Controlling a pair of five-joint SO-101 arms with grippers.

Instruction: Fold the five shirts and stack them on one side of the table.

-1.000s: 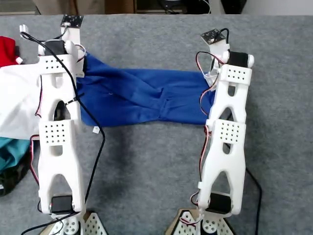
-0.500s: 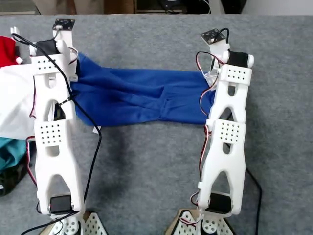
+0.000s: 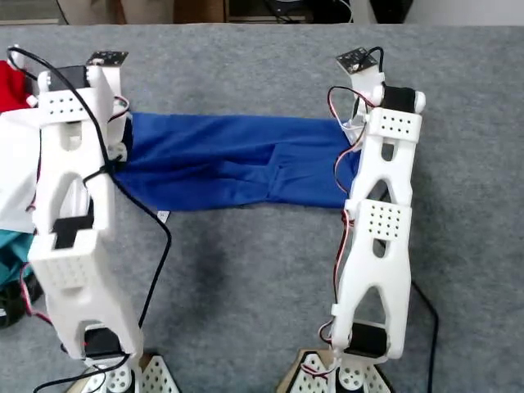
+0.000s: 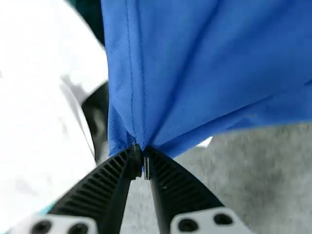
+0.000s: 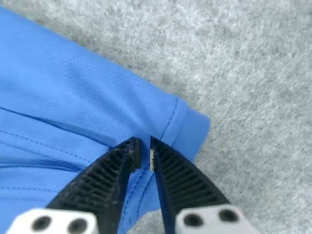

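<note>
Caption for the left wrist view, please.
Left gripper shut on an edge of the blue shirt, a white shirt beside it, grey table below.

A blue shirt (image 3: pixel 237 160) stretches as a long creased band across the table (image 3: pixel 246 270), 9 to 3 o'clock. At far 9 lies a white shirt (image 3: pixel 16 172), with a red shirt (image 3: pixel 10 82) at 10 and a teal shirt (image 3: pixel 12 250) at 8.

Your left arm (image 3: pixel 72 205) stretches from its near base toward the far left, with its middle links leaning out to the left. Your left gripper (image 4: pixel 143 156) is pinched tight on an edge of the blue cloth shirt (image 4: pixel 204 63). Your right arm (image 3: pixel 381 213) reaches straight toward the far side. Your right gripper (image 5: pixel 144 148) is clamped on the same shirt, its tips nearly meeting.
</note>
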